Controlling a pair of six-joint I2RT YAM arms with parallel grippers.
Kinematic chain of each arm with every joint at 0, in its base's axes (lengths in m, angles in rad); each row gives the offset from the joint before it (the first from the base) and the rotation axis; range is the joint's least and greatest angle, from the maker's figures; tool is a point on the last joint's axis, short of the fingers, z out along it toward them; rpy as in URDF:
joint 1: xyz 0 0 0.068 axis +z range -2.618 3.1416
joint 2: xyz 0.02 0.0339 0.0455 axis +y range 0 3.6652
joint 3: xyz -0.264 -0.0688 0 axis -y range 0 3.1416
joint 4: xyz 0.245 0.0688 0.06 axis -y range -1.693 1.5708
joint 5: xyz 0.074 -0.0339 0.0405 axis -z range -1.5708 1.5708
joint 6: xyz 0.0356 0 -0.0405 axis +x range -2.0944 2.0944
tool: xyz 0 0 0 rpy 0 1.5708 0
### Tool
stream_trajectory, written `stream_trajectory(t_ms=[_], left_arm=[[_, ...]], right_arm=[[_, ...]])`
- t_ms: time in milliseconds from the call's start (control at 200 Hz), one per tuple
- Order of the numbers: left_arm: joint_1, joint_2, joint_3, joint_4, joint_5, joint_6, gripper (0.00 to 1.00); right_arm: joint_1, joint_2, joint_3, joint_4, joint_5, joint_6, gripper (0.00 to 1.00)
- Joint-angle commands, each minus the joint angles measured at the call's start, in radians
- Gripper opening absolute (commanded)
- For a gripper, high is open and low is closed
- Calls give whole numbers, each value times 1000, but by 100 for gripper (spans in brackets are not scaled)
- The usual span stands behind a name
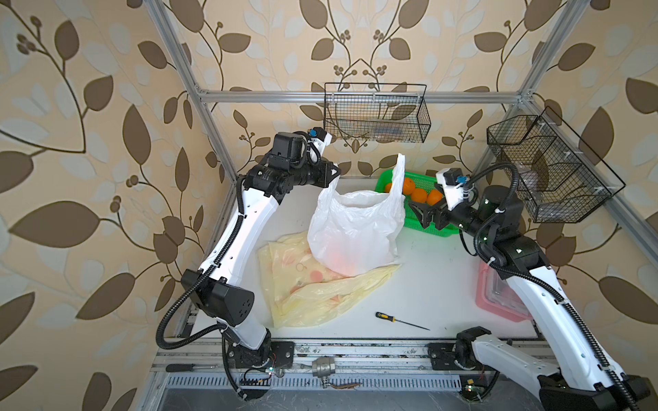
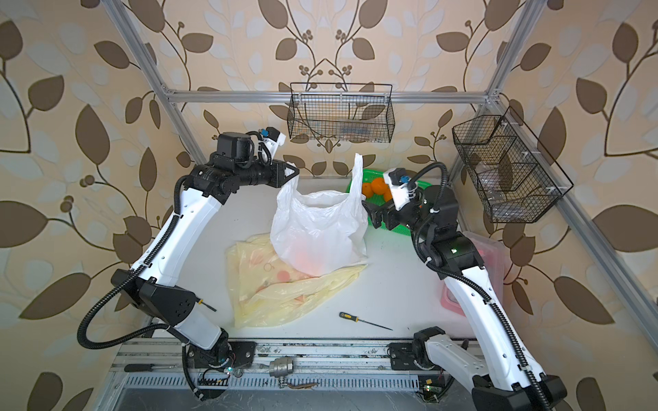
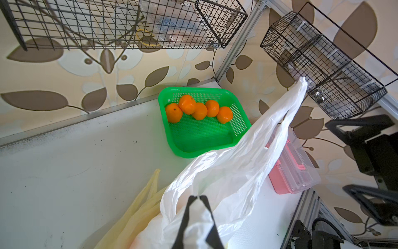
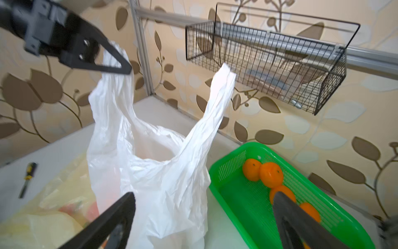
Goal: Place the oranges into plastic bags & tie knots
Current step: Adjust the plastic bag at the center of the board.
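Slack is the worry: the white bag point(image 1: 352, 227) hangs from one handle point(image 4: 113, 86) pinched tight in the left fingers point(image 3: 185, 217), so its mouth could sag closed. The green basket point(image 3: 204, 138) beside it holds five oranges point(image 3: 199, 110), close to the right fingers point(image 4: 116, 217), which are spread wide and empty.

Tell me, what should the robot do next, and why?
Probably swing the open right hand to the white bag's free handle and grip it; the left hand holds the white bag up by one handle.
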Motion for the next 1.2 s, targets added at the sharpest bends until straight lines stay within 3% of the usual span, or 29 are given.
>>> stream_trajectory(t_ms=[0, 75, 200, 360, 555, 765, 1195], left_arm=[[4, -20, 43, -4, 15, 25, 0], [4, -18, 45, -2, 24, 24, 0], [4, -14, 43, -15, 16, 25, 0], [4, -30, 12, 5, 21, 25, 0], [4, -34, 8, -4, 15, 30, 0], [5, -45, -3, -7, 7, 41, 0], [5, -65, -40, 7, 5, 56, 0]], right_arm=[[-123, 40, -69, 290, -475, 123, 100], [-165, 115, -69, 403, -608, 167, 100], [-169, 220, 36, 258, -653, 18, 100], [-169, 325, 68, 352, -731, -7, 100], [-162, 476, 195, 311, -767, -55, 100], [-130, 576, 259, 324, -823, -46, 100], [-100, 692, 277, 468, -891, 86, 89]])
